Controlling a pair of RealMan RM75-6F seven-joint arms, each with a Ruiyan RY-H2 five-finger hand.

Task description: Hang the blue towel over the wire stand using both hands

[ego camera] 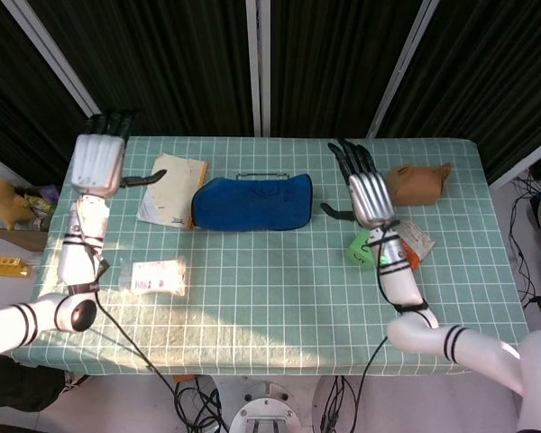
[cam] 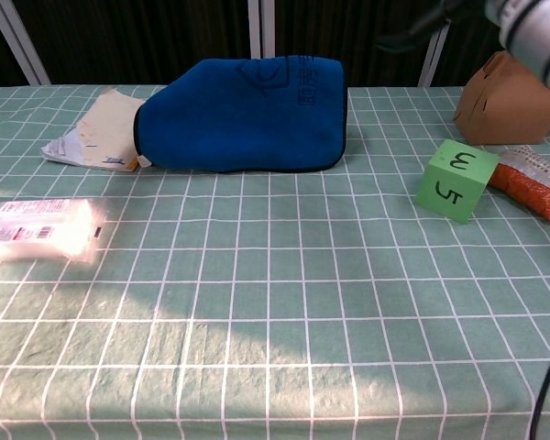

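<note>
The blue towel hangs draped over the wire stand at the back middle of the table, and only a thin top wire of the stand shows behind it. In the chest view the towel forms a rounded hump with its right side taller. My left hand hovers over the table's left edge, fingers spread, holding nothing. Right of the towel, my right hand is raised with its fingers apart and empty. Part of that right hand shows at the chest view's top right corner.
A paper booklet lies left of the towel. A white packet sits near the left front. A green cube, an orange snack bag and a brown box stand at the right.
</note>
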